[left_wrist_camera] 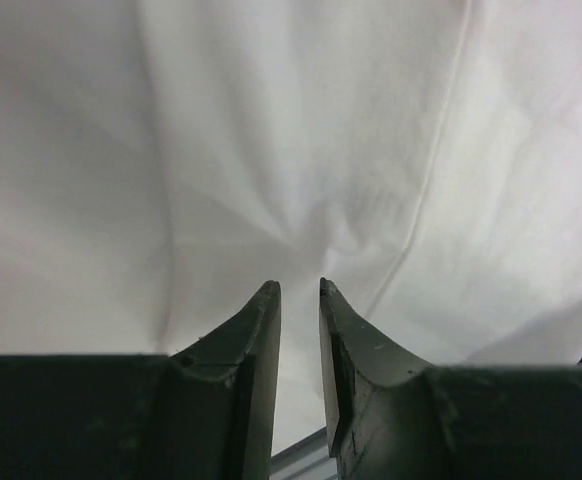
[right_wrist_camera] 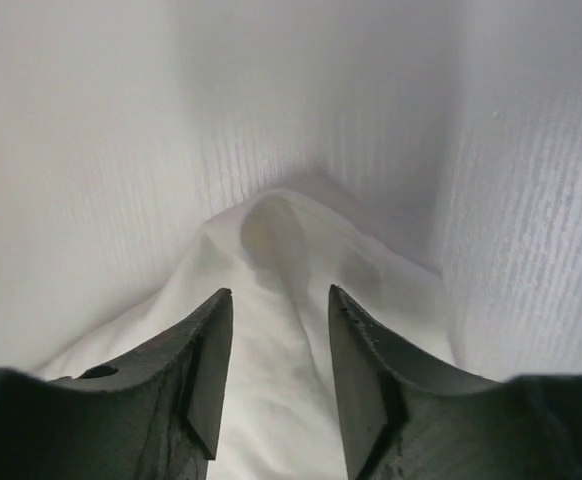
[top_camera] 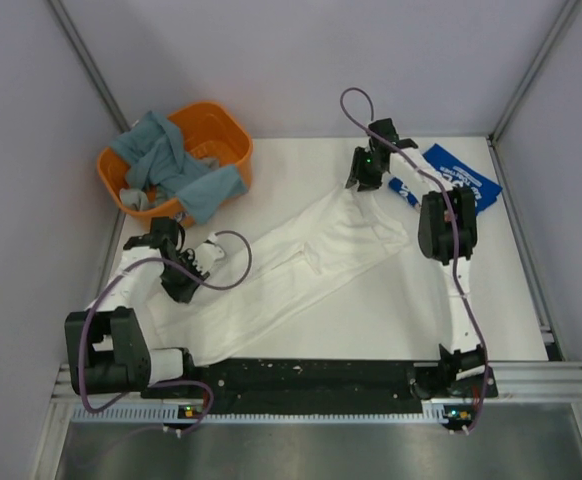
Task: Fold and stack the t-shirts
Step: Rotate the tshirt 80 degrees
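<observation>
A large white t-shirt (top_camera: 301, 265) lies stretched in a long diagonal band from the near left to the far right of the table; no floral print shows. My left gripper (top_camera: 184, 285) is at its near-left end. In the left wrist view the jaws (left_wrist_camera: 299, 285) stand a narrow gap apart just above the white cloth (left_wrist_camera: 291, 150). My right gripper (top_camera: 361, 180) is at the far-right end. Its jaws (right_wrist_camera: 279, 292) are open, with a raised ridge of the cloth (right_wrist_camera: 271, 235) between and ahead of them. A folded royal-blue t-shirt (top_camera: 449, 180) with white lettering lies at the back right.
An orange basket (top_camera: 233, 135) with grey-blue cloth (top_camera: 171, 160) spilling over its rim stands at the back left. Grey walls close in the table at the left, back and right. A black rail (top_camera: 321, 375) runs along the near edge.
</observation>
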`<state>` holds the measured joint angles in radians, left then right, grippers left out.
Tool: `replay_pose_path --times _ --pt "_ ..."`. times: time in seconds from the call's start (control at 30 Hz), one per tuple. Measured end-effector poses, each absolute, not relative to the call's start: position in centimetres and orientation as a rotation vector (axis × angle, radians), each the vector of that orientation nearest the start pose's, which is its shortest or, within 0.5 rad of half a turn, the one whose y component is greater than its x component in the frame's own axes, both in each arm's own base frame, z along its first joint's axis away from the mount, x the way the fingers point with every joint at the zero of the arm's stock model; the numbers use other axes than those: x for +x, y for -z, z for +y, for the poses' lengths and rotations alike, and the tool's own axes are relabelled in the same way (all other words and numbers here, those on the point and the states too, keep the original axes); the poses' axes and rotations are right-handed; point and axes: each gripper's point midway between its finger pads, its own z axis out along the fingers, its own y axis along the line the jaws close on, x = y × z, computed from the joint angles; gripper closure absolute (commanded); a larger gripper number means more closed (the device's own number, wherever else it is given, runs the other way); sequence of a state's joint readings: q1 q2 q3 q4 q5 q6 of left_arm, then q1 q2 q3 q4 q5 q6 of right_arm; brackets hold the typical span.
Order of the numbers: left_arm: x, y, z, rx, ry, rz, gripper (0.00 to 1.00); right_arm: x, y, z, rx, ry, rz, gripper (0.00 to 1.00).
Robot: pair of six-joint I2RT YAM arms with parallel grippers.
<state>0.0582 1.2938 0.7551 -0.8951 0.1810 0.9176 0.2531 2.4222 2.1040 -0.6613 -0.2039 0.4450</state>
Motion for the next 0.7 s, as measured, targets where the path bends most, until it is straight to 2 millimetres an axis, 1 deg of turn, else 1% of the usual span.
replay_pose_path --times 0.03,0.1,0.17,0.2,0.27,0.33,0.4,0.43,0.47,0.53,0.6,0.67,0.7 --pt "20.1 -4.6 1.2 1.221 0.144 2.655 0.70 54.0 -5.0 19.3 0.151 -0.512 2.602 0.52" --pt "21.6 -6.4 1.4 1.163 0.129 2.636 0.66 53.5 -6.1 18.7 0.120 -0.480 2.597 0.45" --pt "23.1 -7.8 1.6 1.115 0.106 2.609 0.62 52.0 -8.1 17.5 0.098 -0.438 2.587 0.43" --pt "23.9 -8.4 1.6 1.086 0.097 2.598 0.60 51.0 -9.2 16.8 0.088 -0.418 2.580 0.43" --pt "24.6 -8.8 1.6 1.052 0.095 2.597 0.59 48.8 -11.5 15.2 0.087 -0.380 2.561 0.43" --pt "24.8 -8.5 1.6 1.023 0.106 2.616 0.58 46.3 -13.5 13.7 0.090 -0.343 2.542 0.43" --pt "24.8 -8.0 1.5 1.008 0.125 2.637 0.57 44.1 -13.8 12.2 0.099 -0.296 2.541 0.46" --pt "24.8 -7.8 1.4 1.000 0.134 2.646 0.58 42.9 -13.4 11.4 0.111 -0.265 2.558 0.46" --pt "24.8 -7.6 1.4 0.994 0.142 2.654 0.57 41.6 -12.3 10.5 0.122 -0.232 2.588 0.47" --pt "24.7 -7.3 1.3 0.985 0.153 2.669 0.57 39.8 -9.6 9.1 0.146 -0.167 2.657 0.47" --pt "24.7 -7.1 1.3 0.978 0.164 2.678 0.57 37.6 -6.3 7.7 0.162 -0.089 2.752 0.47" --pt "24.7 -7.0 1.1 0.973 0.176 2.682 0.56 36.0 -4.1 6.8 0.170 -0.027 2.822 0.49" --pt "24.6 -6.9 1.1 0.971 0.181 2.684 0.56 35.7 -3.5 6.6 0.170 -0.010 2.838 0.51"
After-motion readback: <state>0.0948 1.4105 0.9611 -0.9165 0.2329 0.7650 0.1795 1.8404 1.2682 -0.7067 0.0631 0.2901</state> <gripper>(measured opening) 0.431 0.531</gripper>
